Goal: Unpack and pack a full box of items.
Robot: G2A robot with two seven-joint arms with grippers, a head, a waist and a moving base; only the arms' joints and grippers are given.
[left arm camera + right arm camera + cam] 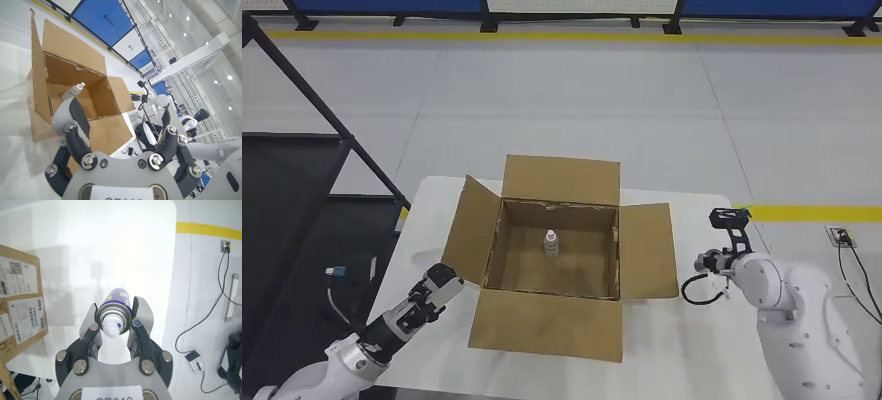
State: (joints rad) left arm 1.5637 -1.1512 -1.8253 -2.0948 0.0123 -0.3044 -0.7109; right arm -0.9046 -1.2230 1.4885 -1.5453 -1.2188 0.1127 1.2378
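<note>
Top view. The cardboard box [504, 272] sat mid-desk with all four flaps [647, 250] turned out, at 12, 3, 6 and 9 o'clock. The 6 o'clock flap ran close to the near edge of the desk [697, 340]. A strip of white desk lay between the 3 o'clock flap and the desk's 3 o'clock edge, and the right gripper [706, 263] hung over that strip, apart from the flap. The left gripper [445, 281] was at 8 o'clock from the box, just off the 9 o'clock flap, near the desk's 9 o'clock edge. One small bottle [552, 242] stood upright on the box floor, long axis vertical, cap up, toward the 12 o'clock wall and apart from the side walls.

Left wrist view. The left gripper [120, 108] had its fingers [75, 108] spread wide, nothing between them. The box [62, 64] mouth lay beyond it, with the bottle [74, 92] inside, white cap [81, 84] uppermost. The other arm's gripper [134, 97] showed past the far flap.

Right wrist view. The right gripper [115, 310] was clamped on a purple spray can [116, 298]. The can's long axis ran along the fingers, white nozzle cap [111, 330] toward the wrist, base toward the desk [113, 247]. A labelled flap [20, 298] stood well off to one side. On the other side the desk edge dropped to floor [200, 275] with a yellow line [208, 230].
</note>
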